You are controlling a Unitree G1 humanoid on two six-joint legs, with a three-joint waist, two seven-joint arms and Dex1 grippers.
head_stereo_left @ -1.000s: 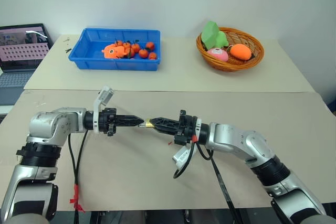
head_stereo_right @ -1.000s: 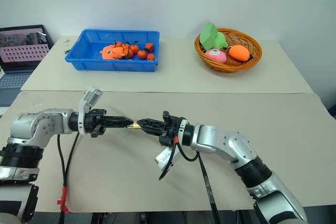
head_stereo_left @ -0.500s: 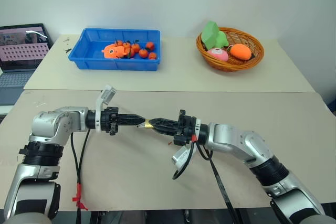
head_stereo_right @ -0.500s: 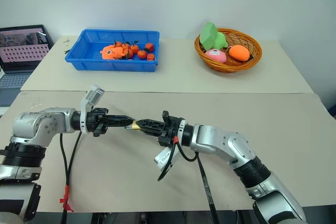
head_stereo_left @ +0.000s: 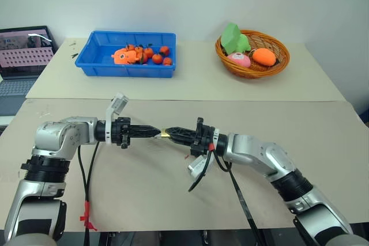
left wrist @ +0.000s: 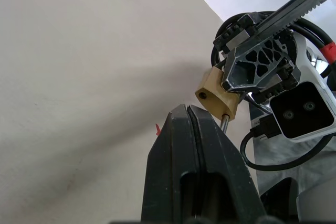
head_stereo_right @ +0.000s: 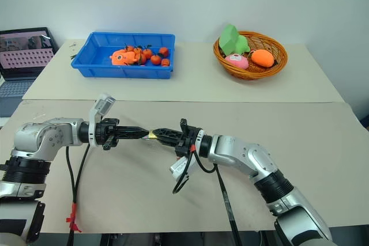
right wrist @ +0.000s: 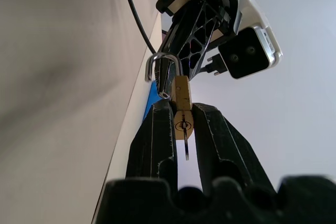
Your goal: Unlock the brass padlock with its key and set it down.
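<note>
While the two arms meet tip to tip above the beige table, the brass padlock hangs in the air between them, clamped by its flat sides in the right gripper, whose fingers close on the body without meeting each other. Seen from the right wrist, the lock's long axis runs along the gripper's own line: the keyhole face with a thin dark key blade in it points back toward the wrist, and the silver shackle points outward at the left gripper, with one leg apparently out of the body, so the lock looks already sprung. The left gripper is clenched, its two black fingers pressed flat together just beside the brass body; whether they pinch the thin shackle leg between them I cannot tell. Judging from this, setting the lock down falls to the right arm, which carries it, and the table lies directly beneath. The lock body is a small polished gold block with squared edges; the shackle is a slim bright wire bent into a U; the fingers are matte black plastic with latticed backs.
</note>
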